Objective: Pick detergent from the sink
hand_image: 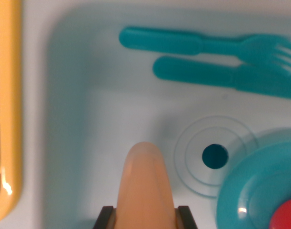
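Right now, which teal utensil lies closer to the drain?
The knife, the lower of the two in the wrist view; the fork lies above it, farther from the drain.

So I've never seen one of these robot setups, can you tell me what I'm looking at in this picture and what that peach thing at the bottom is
This single picture comes from a camera on the robot arm's wrist, looking down into a pale toy sink with a dark round drain hole. At the bottom edge, two black gripper fingers sit on either side of a peach-coloured, rounded plastic bottle, apparently the detergent, so the gripper seems to be holding it. In the sink lie a teal plastic fork and a teal plastic knife side by side, and at lower right a teal plate with something red on it. A yellow rack runs along the picture's left.
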Robot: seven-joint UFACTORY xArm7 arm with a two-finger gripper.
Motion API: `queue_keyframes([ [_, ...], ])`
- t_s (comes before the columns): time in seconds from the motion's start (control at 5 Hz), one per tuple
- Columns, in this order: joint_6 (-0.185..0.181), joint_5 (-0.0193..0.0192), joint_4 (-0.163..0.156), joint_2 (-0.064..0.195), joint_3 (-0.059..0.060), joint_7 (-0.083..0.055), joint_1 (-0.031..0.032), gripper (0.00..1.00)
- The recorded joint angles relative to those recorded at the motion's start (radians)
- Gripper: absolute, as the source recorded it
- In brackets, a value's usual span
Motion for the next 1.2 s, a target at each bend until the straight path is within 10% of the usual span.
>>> queue_keyframes([
  [1.2,0.113,-0.0024,0.085,-0.028,0.0,0.004,0.0002,1.0],
])
